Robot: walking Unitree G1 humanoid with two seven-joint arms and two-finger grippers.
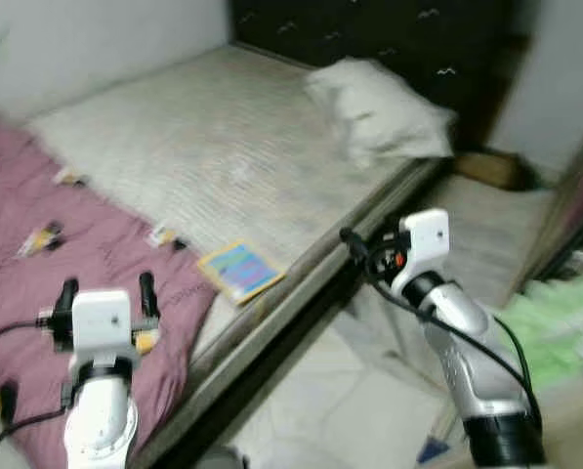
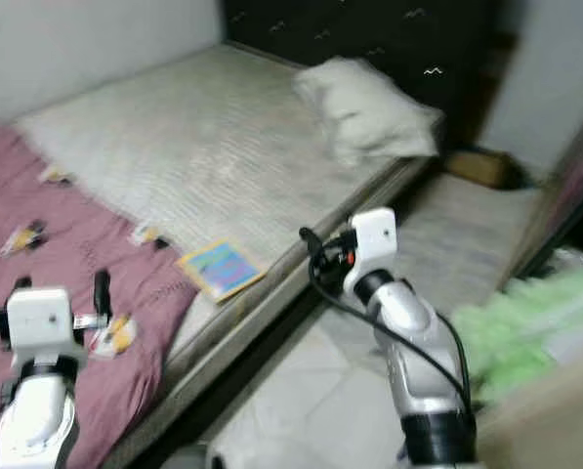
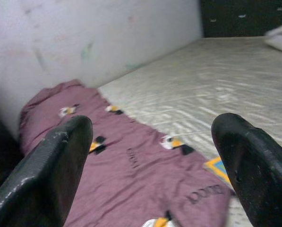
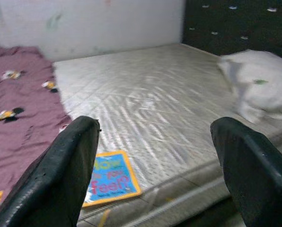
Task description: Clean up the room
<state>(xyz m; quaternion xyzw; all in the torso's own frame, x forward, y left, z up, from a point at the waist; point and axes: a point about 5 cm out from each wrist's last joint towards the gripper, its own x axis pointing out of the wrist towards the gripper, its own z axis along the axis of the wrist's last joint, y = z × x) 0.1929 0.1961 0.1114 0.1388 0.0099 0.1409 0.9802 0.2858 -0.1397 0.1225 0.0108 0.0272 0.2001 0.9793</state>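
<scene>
A blue book with an orange border [image 1: 240, 269] lies flat near the front edge of the bare grey mattress [image 1: 223, 147]. A crumpled purple blanket [image 1: 66, 244] with small bird prints covers the mattress's left end. A white pillow [image 1: 379, 107] rests by the dark headboard [image 1: 369, 34]. My left gripper [image 1: 107, 285] hovers open over the blanket, holding nothing. My right gripper [image 1: 354, 244] is open and empty beside the bed's edge, to the right of the book. In the right wrist view the book [image 4: 110, 178] lies just beyond the open fingers [image 4: 74, 156].
Pale floor tiles [image 1: 340, 391] run along the bed frame below my right arm. A light green heap [image 1: 555, 313] lies at the right. A brown object [image 1: 491, 168] sits on the floor near the headboard. A white wall [image 3: 84, 42] borders the bed's far side.
</scene>
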